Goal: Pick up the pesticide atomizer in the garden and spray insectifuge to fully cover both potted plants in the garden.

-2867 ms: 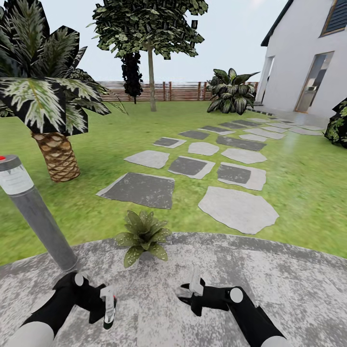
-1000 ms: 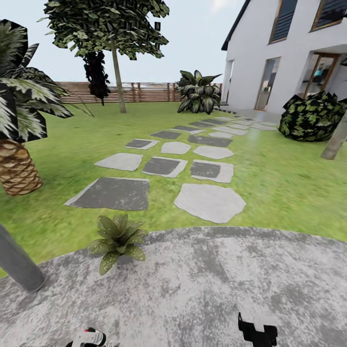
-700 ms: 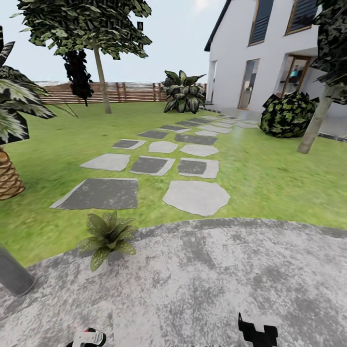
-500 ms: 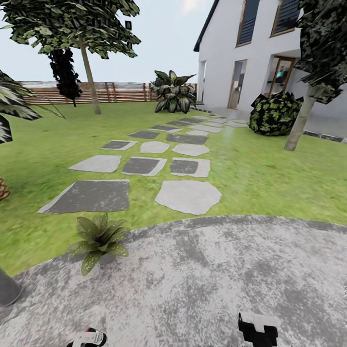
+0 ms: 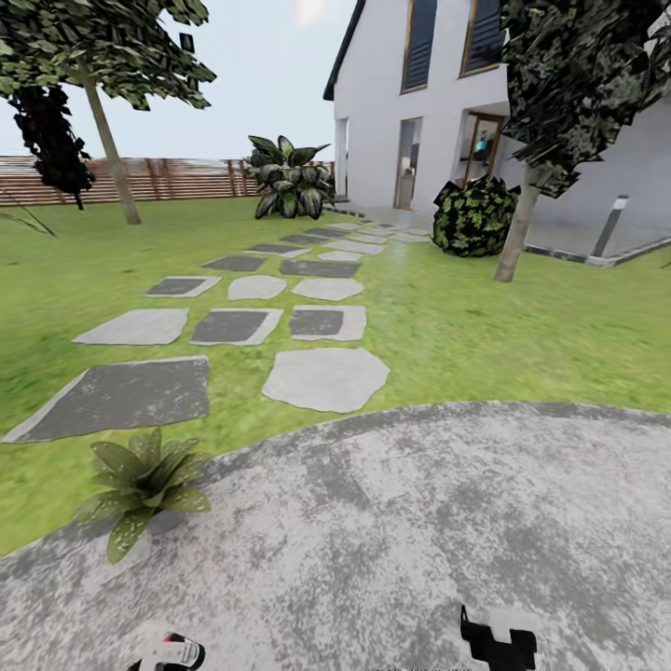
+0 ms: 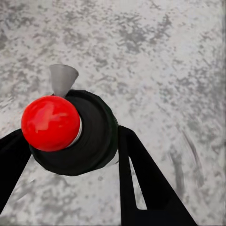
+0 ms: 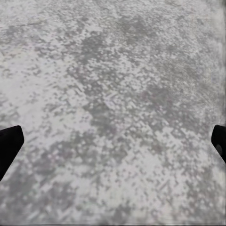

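Being pinched between the two black fingers of the left gripper (image 6: pixel 75 141), the pesticide atomizer (image 6: pixel 89 136) is being carried upright over the grey speckled paved round (image 5: pixel 401 540). Its black top, red knob (image 6: pixel 49 122) and grey nozzle (image 6: pixel 62 77) are being shown from above in the left wrist view. The right gripper (image 7: pixel 113 141) is being held spread wide, its fingertips (image 7: pixel 7 146) at the far edges of its own view, with nothing but paving between them.

One of the potted plants (image 5: pixel 140 480) is being seen in the head view, at the edge where the paved round meets the lawn (image 5: pixel 522 326), ahead of the robot and to its left, near the large dark stepping stone (image 5: pixel 121 396).

The step in hand is judged to be approaching a plant for spraying. For this to be done well, the base is best being brought nearer until the rosette is lying within the left arm's reach. The nozzle is then best being turned toward the leaves and swept across the whole rosette, not aimed at one spot. The grip should be kept firm so that the bottle is not being twisted while the knob is being pressed.
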`<state>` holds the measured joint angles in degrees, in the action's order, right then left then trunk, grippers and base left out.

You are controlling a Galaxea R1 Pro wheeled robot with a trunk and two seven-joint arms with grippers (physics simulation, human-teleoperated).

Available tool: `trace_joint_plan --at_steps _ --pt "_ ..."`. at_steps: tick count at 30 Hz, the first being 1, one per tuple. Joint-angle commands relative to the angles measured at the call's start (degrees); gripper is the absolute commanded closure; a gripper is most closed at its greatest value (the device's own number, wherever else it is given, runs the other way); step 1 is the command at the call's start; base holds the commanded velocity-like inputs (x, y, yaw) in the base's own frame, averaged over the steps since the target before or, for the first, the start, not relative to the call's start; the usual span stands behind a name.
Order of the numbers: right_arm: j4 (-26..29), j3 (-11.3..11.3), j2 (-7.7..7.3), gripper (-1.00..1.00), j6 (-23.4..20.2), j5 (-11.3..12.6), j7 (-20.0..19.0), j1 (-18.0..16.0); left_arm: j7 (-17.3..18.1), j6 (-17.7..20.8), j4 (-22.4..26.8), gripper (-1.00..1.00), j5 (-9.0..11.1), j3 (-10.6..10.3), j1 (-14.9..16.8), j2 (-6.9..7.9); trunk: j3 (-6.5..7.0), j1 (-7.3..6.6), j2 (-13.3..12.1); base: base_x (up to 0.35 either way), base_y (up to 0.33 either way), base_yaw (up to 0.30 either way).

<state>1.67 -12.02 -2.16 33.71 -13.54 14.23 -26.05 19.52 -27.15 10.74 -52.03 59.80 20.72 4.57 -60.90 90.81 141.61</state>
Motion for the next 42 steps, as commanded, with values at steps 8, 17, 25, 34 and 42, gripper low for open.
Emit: trace_joint_plan --at_steps 8,17,25,34,42 --pt "-0.1 -0.4 0.71 -1.00 0.1 -0.6 0.3 -0.1 0.4 -0.2 0.0 1.00 -0.2 0.5 0.0 -0.01 0.67 -0.89 -1.6 0.000 0.000 -0.300" --pt "-0.1 -0.4 0.73 -1.00 0.1 -0.6 0.3 -0.1 0.4 -0.2 0.1 1.00 -0.2 0.6 0.1 0.17 2.11 -2.65 -4.8 0.000 0.000 -0.300" --pt "-0.1 -0.4 0.67 -1.00 0.1 -0.6 0.4 -0.1 0.4 0.1 0.1 1.00 -0.2 0.5 0.1 0.14 2.11 -2.65 -4.8 0.000 0.000 -0.300" --pt "-0.1 -0.4 0.67 -1.00 0.1 -0.6 0.3 0.1 0.2 0.2 0.1 1.00 0.1 0.5 0.0 0.00 2.11 -2.65 -4.8 0.000 0.000 -0.300" --pt "-0.1 -0.3 0.75 -1.00 0.1 -0.7 0.2 0.3 -5.3 -0.1 -0.1 1.00 0.0 0.4 0.0 -0.08 2.11 -2.65 -4.8 0.000 0.000 -0.300"
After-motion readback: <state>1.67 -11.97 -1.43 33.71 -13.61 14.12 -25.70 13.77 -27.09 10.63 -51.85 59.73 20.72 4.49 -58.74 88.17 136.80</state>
